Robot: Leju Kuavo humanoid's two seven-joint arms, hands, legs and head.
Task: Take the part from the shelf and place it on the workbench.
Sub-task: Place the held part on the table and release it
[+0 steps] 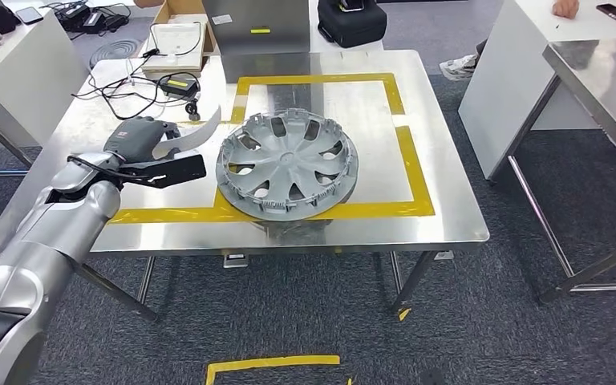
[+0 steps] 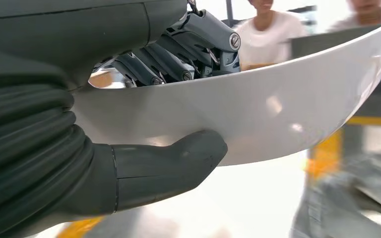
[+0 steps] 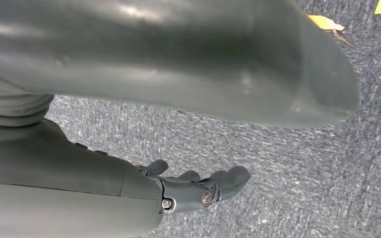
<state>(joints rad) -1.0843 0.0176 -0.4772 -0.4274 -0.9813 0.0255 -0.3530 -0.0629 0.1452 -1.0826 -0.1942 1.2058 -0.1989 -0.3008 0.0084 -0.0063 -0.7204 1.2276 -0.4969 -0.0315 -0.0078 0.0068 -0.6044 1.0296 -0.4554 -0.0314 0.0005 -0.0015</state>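
Note:
My left hand (image 1: 140, 148) holds a curved, silver-white strip part (image 1: 202, 132) well above the steel workbench (image 1: 449, 220), near its left side. In the left wrist view the thumb (image 2: 171, 163) presses under the part (image 2: 278, 114) and the fingers (image 2: 178, 59) wrap over its upper edge. A grey hubcap (image 1: 286, 163) lies flat on the bench inside the yellow tape outline (image 1: 417, 172), right of the held part. My right hand (image 3: 198, 188) hangs over grey carpet with its fingers loosely apart and nothing in it.
Cables and a charger (image 1: 178, 84) lie at the bench's back left, beside a white box (image 1: 176, 40), with a black bag (image 1: 351, 20) further right. Another steel table (image 1: 601, 80) stands to the right. People stand beyond the bench in the left wrist view.

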